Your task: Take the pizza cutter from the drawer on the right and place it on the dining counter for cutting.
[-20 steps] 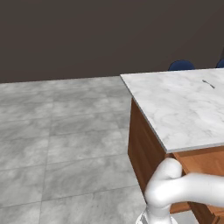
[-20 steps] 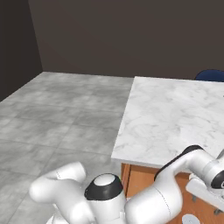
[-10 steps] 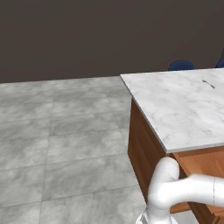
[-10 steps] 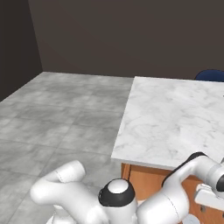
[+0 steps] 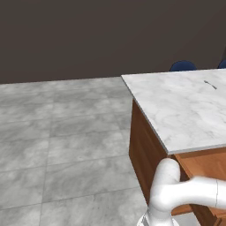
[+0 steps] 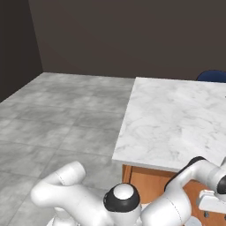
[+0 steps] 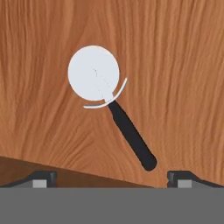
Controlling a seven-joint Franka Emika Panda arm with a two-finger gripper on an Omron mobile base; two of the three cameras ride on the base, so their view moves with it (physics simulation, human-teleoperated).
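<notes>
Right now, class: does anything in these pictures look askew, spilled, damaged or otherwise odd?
Nothing stands out. The pizza cutter with a round pale blade and black handle lies flat and whole on the wooden drawer floor, ahead of the open gripper's fingertips. The white, grey-veined marble dining counter looks unmarked.

pizza cutter [image 7: 109, 103] flat on drawer's wood floor [image 7: 175, 65], frame centre: round silver wheel upper left, black handle angling lower right
</notes>
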